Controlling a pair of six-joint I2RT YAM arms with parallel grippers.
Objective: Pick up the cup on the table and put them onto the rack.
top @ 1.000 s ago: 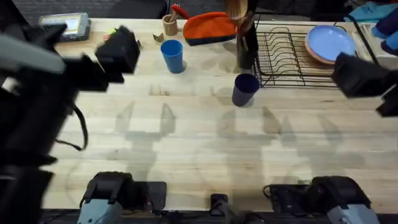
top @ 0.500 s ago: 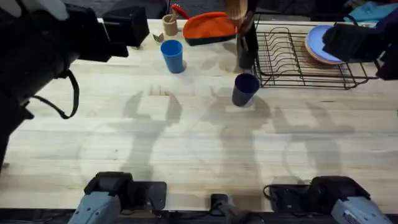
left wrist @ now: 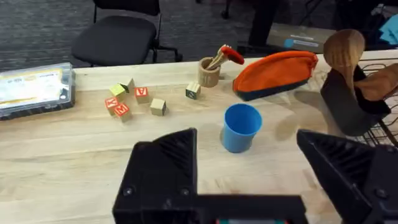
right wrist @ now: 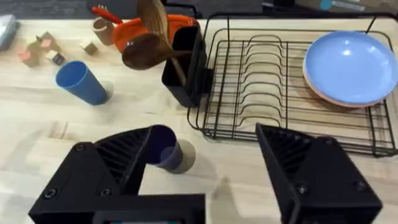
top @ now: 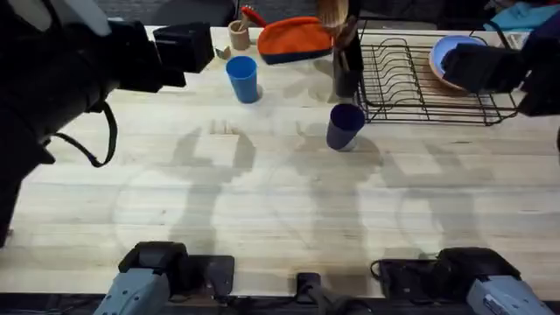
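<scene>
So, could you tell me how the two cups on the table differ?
The bright blue cup stands far from the rack, near the orange pouch; the dark navy cup stands just before the rack's corner. Both are upright, handleless, similar in size and ungripped.

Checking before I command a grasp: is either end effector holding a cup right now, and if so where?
Nothing is held. Both end effectors are open and empty; the blue cup and the navy cup stand on the table, outside the rack.
</scene>
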